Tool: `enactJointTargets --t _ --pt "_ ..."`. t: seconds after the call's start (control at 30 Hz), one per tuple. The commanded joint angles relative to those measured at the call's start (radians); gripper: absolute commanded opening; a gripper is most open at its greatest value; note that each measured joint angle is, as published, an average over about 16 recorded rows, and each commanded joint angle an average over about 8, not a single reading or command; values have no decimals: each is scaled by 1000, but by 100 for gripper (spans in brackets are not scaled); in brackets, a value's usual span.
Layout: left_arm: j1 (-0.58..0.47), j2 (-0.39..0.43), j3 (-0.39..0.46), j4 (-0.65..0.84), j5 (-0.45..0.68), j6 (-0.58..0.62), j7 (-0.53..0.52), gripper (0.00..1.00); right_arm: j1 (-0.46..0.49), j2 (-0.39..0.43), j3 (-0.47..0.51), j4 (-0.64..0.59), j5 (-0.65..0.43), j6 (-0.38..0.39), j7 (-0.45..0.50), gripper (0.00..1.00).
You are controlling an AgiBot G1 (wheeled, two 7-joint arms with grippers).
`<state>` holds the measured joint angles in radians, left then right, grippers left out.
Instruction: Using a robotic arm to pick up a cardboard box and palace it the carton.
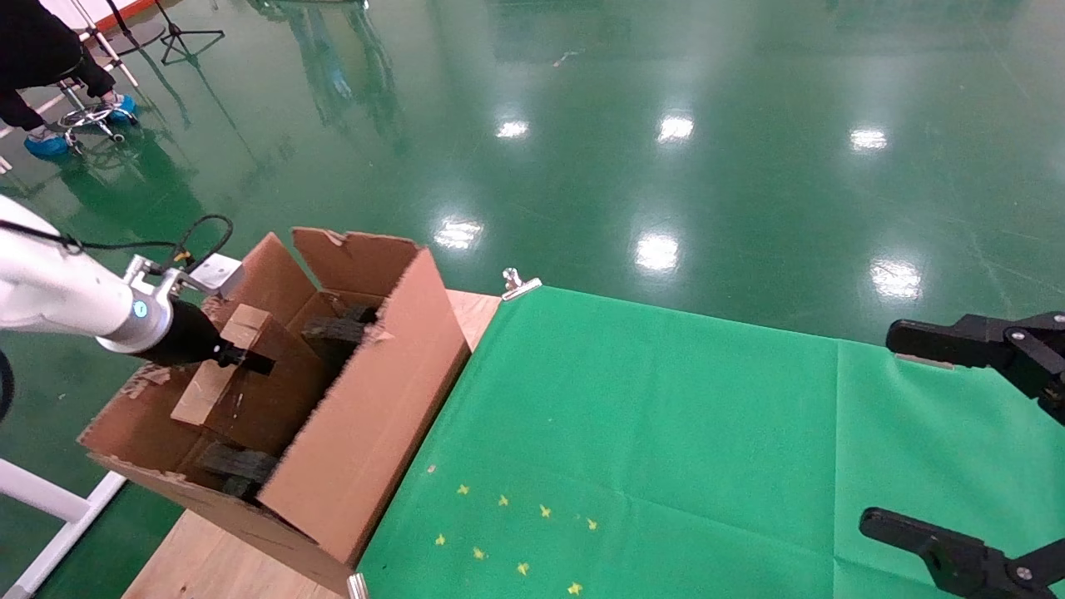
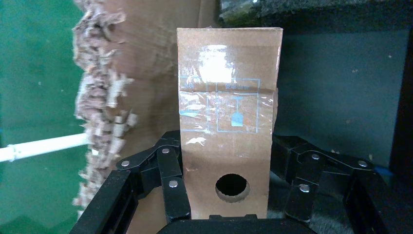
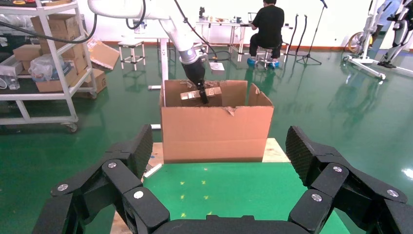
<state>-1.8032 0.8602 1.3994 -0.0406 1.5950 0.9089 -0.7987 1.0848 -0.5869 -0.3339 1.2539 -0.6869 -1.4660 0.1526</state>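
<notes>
box [image 1: 223, 359] clamped in left end effector [image 1: 237, 358], jaws shut on its sides, held inside carton [image 1: 366, 416] above foam [image 1: 237, 467]. carton on table [image 1: 208, 566]. right end effector [image 3: 216, 161] wide open, empty, well apart.

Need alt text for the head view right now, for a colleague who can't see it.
The left gripper holds the cardboard box inside the open carton. The right gripper sits open over the green cloth.
</notes>
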Motion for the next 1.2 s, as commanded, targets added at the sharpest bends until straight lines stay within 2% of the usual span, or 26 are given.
enactJointTargets --t 0.03,0.07,0.1,0.87,1.03,1.2 --pt "23 9 -4 16 -6 -32 -6 82 0 0 0 0 0 0 0 100" --pt "27 11 -5 18 -7 -36 -6 94 0 0 0 0 0 0 0 100" --pt "30 12 -5 21 -8 -40 -6 100 0 0 0 0 0 0 0 100" --pt "9 5 -7 0 -9 -24 -2 100 0 0 0 0 0 0 0 100" --pt "-33 -13 -40 -70 -58 10 37 100 0 0 0 0 0 0 0 100" --pt "-118 -76 -102 -224 -150 109 64 100 0 0 0 0 0 0 0 100"
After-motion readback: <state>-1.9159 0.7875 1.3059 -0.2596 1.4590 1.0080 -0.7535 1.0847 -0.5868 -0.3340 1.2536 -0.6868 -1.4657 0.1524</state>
